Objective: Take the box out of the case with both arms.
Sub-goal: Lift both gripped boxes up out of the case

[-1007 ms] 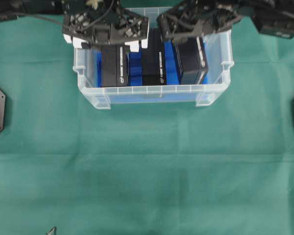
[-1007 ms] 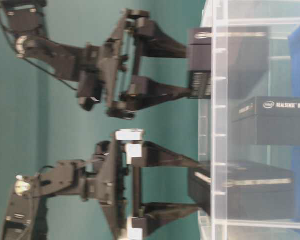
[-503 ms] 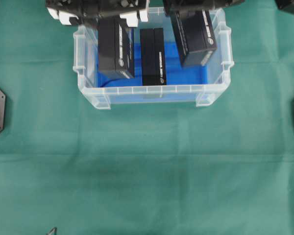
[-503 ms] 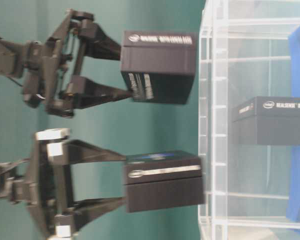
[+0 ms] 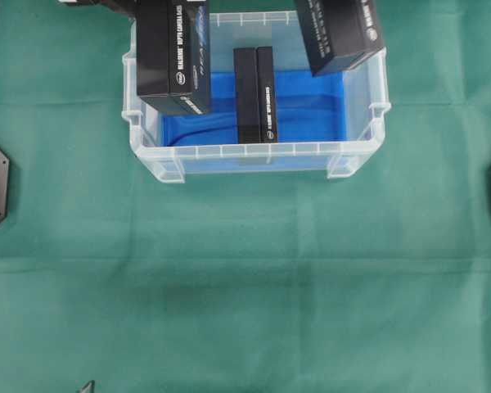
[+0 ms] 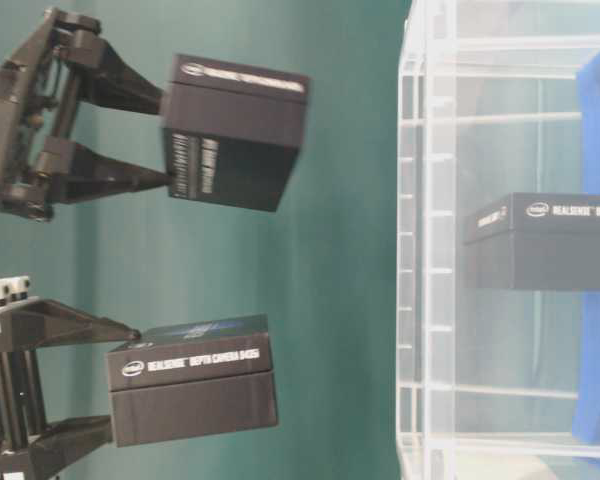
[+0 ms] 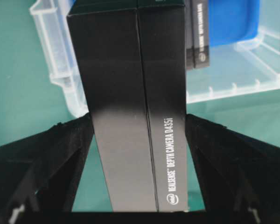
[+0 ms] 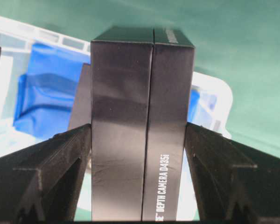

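- Green cloth (image 5: pixel 245 286) across the whole table, with the case (image 5: pixel 254 154) parked at the far edge, open top facing up.
- Up in the air over the case's left end: the left box (image 5: pixel 173 53), clear of the rim and no longer touching the blue sheet (image 5: pixel 311 106).
- Clamped from both sides by the left gripper (image 7: pixel 137 135), fingers (image 7: pixel 51 154) pressed flat on the box's broad faces, probably because those wide faces give the pads the most to bite on.
- Same story on the other side: the right box (image 5: pixel 337 33) pinched in the right gripper (image 8: pixel 137 135), fingers (image 8: pixel 224 163) hard against both faces.
- Held a touch tilted in the table-level view, while the left box hangs close to level.
- Well apart from each other, one box per arm, so no clash over the middle of the case.
- Down inside, standing on edge on the blue sheet between the two gaps: the middle box (image 5: pixel 255 94), untouched by either gripper.
- Judging by the height above the rim, extraction looks done for these two, with carrying away and setting down on the cloth next.
- Worth watching: slip on the smooth black card, most of all with the tilted one.
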Robot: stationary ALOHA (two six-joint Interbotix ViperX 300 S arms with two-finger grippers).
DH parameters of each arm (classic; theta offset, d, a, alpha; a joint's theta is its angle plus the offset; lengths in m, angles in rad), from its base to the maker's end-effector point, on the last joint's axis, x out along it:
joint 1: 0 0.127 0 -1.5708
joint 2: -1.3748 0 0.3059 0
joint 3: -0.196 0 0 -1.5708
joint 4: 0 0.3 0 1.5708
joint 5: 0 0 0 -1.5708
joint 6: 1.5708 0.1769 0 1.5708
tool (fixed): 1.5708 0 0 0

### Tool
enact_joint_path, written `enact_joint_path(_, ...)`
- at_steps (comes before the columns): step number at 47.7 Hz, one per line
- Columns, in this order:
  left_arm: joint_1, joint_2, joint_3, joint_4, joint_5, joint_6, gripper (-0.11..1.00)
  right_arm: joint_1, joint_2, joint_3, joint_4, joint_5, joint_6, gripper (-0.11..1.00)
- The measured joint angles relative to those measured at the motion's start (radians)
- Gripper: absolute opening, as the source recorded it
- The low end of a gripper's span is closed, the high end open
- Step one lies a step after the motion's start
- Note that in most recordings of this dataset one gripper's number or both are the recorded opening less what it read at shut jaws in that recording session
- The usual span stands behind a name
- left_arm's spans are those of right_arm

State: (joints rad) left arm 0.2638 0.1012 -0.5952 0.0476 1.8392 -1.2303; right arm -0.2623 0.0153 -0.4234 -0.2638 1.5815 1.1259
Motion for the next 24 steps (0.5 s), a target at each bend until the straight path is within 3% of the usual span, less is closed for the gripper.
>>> enact_joint_path(12, 0.0, 0.043, -0.098, 0.0, 0.051, 0.031, 0.63, 0.009, 0.0, -0.037, -0.014, 0.028, 0.002, 0.67)
enact_joint_path(24, 0.0, 0.048, -0.107, 0.006, 0.057, 0.032, 0.63, 0.015, 0.0, -0.037, -0.014, 0.037, -0.002, 0.67)
